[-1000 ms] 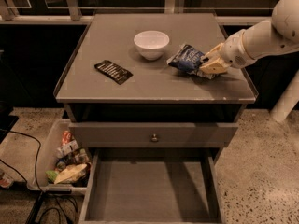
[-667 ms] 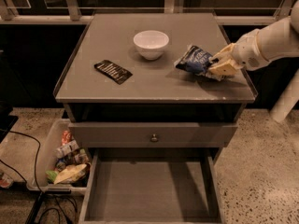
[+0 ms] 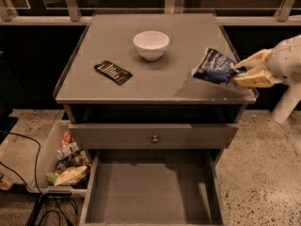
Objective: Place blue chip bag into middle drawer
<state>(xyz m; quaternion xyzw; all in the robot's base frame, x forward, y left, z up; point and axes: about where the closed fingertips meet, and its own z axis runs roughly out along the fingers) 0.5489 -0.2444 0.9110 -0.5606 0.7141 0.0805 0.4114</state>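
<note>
The blue chip bag (image 3: 215, 65) is a crinkled dark-blue bag with white lettering, held tilted just above the right side of the cabinet top (image 3: 155, 74). My gripper (image 3: 239, 71) comes in from the right and is shut on the bag's right end. The middle drawer (image 3: 150, 192) is pulled open at the bottom of the view, wide and shallow, with a bare grey floor. It lies below and to the left of the bag.
A white bowl (image 3: 151, 44) stands at the middle back of the top. A flat black packet (image 3: 113, 72) lies at its left. A shut drawer front with a small knob (image 3: 154, 139) sits above the open drawer. A bin of snacks (image 3: 66, 161) stands on the floor at the left.
My gripper has drawn the blue chip bag to the right, from near the bowl toward the right edge of the cabinet top, and lifted it slightly.
</note>
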